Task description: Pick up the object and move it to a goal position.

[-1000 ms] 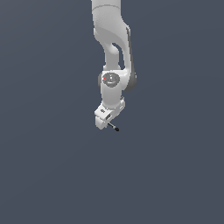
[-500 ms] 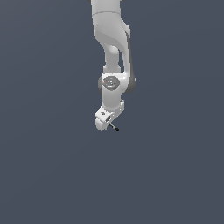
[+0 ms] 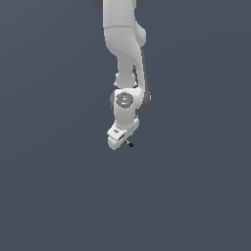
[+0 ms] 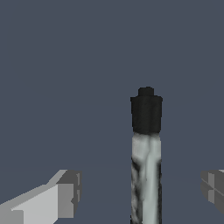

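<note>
The object (image 4: pixel 146 175) is a thin grey rod with a black tip (image 4: pixel 146 109). In the wrist view it lies midway between my two fingers, with a gap on each side. One finger (image 4: pixel 65 194) and the other finger (image 4: pixel 213 188) do not touch it. My gripper (image 4: pixel 140 190) is open around the rod. In the exterior view the white gripper (image 3: pixel 125 141) points down at the end of the arm. The tiny rod (image 3: pixel 129 144) sticks out just beside it, on the exterior view's right.
The white arm (image 3: pixel 125 49) comes down from the top of the exterior view. All around is a plain grey-blue surface (image 3: pixel 196 196) with no other objects or edges in view.
</note>
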### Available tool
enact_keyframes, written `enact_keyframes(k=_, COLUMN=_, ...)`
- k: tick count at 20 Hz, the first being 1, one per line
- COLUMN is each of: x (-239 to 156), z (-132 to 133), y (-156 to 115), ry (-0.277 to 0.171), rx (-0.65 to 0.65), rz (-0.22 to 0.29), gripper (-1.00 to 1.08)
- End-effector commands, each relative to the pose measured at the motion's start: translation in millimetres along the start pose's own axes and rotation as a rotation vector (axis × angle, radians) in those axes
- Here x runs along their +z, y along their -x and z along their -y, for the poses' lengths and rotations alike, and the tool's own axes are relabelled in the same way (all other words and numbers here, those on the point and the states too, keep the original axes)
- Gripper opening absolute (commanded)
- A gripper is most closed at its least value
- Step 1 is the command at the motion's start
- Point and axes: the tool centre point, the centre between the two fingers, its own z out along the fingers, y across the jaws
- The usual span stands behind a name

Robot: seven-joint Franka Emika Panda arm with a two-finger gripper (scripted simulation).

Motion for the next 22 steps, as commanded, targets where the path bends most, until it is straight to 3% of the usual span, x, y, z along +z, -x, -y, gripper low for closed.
enact_keyframes(k=1, x=1, z=0, y=0, ry=0.001, rx=0.000, rz=-0.001, gripper=-1.00)
enact_keyframes(k=14, x=-1, z=0, y=0, ry=0.001, rx=0.000, rz=-0.001, gripper=-1.00)
enact_keyframes(k=22, x=-29, z=2, y=1, ry=0.001, rx=0.000, rz=0.000, gripper=-1.00)
